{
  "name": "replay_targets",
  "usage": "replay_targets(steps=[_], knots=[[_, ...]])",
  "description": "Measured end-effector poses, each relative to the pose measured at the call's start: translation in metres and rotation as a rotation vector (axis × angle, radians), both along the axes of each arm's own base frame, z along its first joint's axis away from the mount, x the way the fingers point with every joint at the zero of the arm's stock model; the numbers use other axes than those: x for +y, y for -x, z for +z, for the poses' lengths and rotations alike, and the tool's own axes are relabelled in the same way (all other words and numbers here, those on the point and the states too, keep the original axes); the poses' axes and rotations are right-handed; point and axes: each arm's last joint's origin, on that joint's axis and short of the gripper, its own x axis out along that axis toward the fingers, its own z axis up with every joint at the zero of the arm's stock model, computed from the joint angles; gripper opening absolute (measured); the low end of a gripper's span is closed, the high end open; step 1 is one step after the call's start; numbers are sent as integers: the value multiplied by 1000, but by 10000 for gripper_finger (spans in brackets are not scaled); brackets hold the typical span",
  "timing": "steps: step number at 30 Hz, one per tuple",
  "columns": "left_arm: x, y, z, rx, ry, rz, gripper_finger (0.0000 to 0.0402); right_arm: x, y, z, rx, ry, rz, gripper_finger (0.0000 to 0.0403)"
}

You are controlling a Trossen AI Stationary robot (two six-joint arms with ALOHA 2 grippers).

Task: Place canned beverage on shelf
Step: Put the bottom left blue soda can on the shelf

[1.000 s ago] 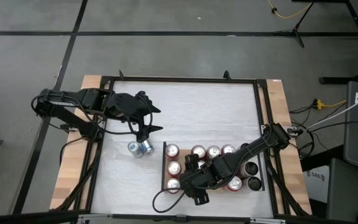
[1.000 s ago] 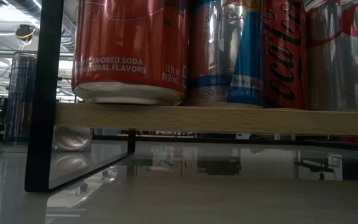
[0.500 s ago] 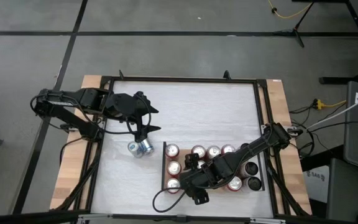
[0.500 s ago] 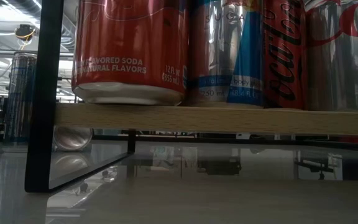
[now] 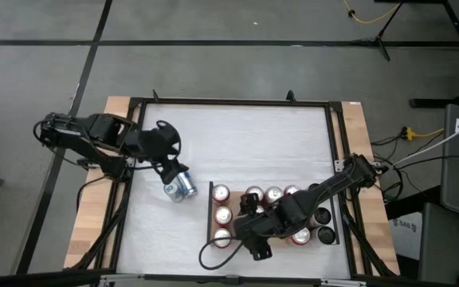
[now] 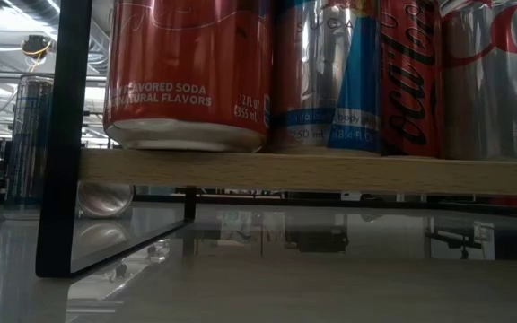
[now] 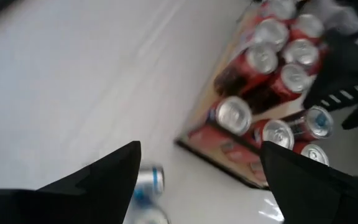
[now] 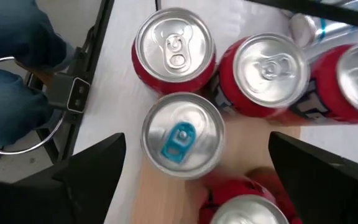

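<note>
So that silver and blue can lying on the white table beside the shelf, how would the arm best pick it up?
Probably from straight above, pinching across its round side wall near the middle. The silver and blue can lies tipped over, so its ends face sideways. The left pincer, open and beside it, is closest.

One shelf is shown. At least nine upright cans are counted on it, under and around the right gripper; more may be hidden. Two silver-blue cans are counted just beside the left gripper.
</note>
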Motion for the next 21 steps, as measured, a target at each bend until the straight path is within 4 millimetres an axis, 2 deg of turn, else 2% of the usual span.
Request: replay_targets(steps=[5,10,16,21], knots=[[-7,15,-10,138,170,231,322,-7,12,19,-30,4,18,386],[-15,31,-18,272,269,463,322,-17,29,39,-45,33,69,386],[-26,34,-24,262,352,638,322,-40,60,65,-57,244,71,386],[-33,34,-44,278,389,793,322,-64,92,88,-72,408,12,386]])
